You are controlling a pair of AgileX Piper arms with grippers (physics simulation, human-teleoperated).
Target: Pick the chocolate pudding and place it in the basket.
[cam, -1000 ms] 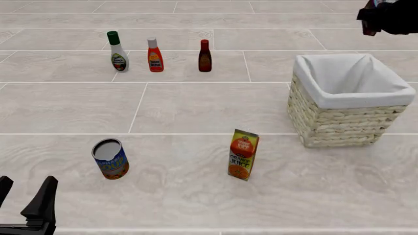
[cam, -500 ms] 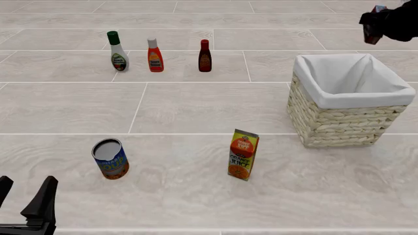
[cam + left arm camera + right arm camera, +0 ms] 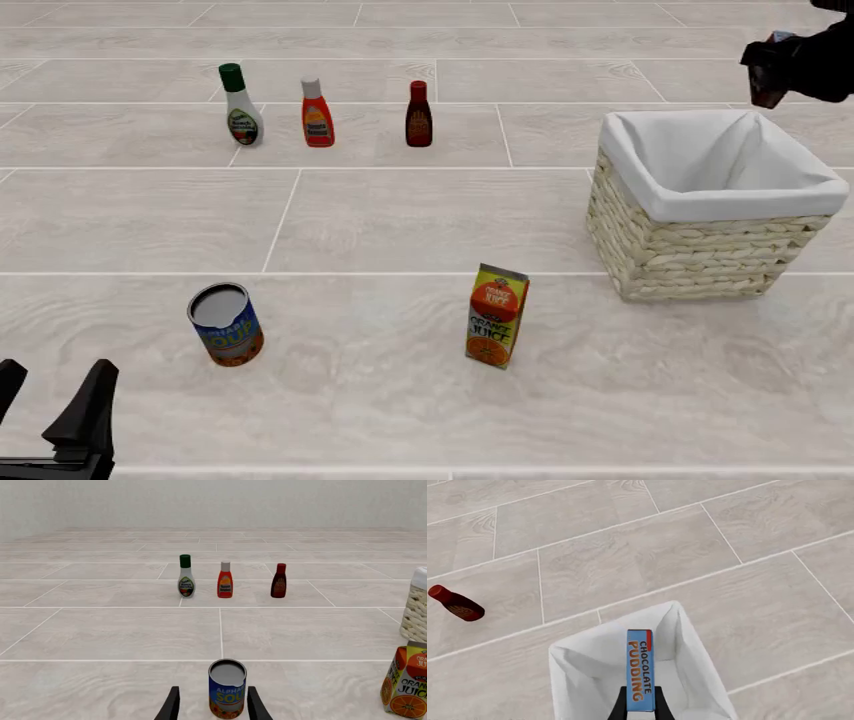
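The chocolate pudding (image 3: 640, 670), a thin box with a blue edge and orange lettering, is held upright in my right gripper (image 3: 641, 707), which is shut on it. In the right wrist view it hangs over the open basket (image 3: 584, 672) with its white cloth lining. In the front view the right gripper (image 3: 777, 62) and the dark pudding (image 3: 766, 82) are at the top right, above the far rim of the wicker basket (image 3: 694, 250). My left gripper (image 3: 51, 415) is open and empty at the bottom left.
A blue-labelled can (image 3: 224, 325) stands ahead of the left gripper, and shows between its fingers in the left wrist view (image 3: 227, 687). An orange juice carton (image 3: 497, 315) stands at the middle front. Three bottles (image 3: 318, 115) stand in a row at the back left.
My right gripper has moved down and slightly right with the pudding, closer to the basket's far rim. The left arm and the other things have not moved.
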